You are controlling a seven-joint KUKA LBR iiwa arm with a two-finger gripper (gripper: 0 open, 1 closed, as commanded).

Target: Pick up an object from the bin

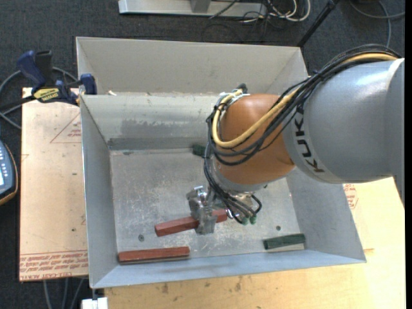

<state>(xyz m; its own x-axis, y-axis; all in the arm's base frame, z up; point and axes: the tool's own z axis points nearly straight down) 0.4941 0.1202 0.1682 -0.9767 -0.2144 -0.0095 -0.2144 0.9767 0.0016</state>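
Hand (205, 216) sits low in the bin (96, 192), right across a red-brown bar (175, 226). The bar lies on the bin floor near the middle, a little toward the front wall. It shows on both sides of the hand, a long stretch toward the view's left and a short end toward the right. Whether the hand is apart or clamped on the bar I cannot tell, as its own metal body and the orange cover (248, 140) above hide the contact.

The step in hand looks like the grasp itself, with the lift not yet made, since the bar seems to rest flat on the floor. The next move calls for a firm grip and then a straight rise. The hand sits nearer one end of the bar than the other, so the long free end may droop or swing, and a loose hold could let the bar slip out.

A second bar (153, 255) of the same colour lies along the front wall, apart from the first. A green block (284, 242) lies at the front right, well apart from the hand.

The grey arm (351, 127) carries black letters that read KUKA, running up its casing. No writing can be made out on the bars or the block.
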